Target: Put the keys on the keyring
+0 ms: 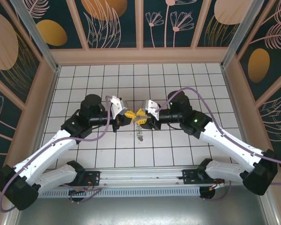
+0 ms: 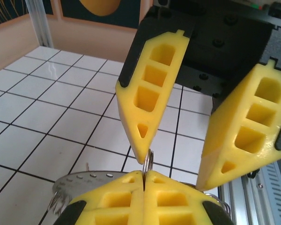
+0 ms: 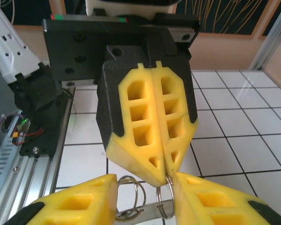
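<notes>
Nearest, right gripper (image 3: 145, 187): jaws part-open, straddling the keyring (image 2: 148, 161) loops, gripping nothing. Silvery wire, held up off the counter (image 1: 178, 150). Just beyond the keyring, left gripper (image 3: 164, 174) clamped shut on one loop. Cannot make out the keys. Hold left pinch steady; close right squarely on wire.

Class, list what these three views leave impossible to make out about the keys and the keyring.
- Top external: whatever sits between the left gripper and right gripper is too small, covered by both.
- Left wrist: the keyring is cut by the bottom edge and the left gripper.
- Right wrist: wire loops pass behind the right gripper; keys threaded or not, unclear.
</notes>
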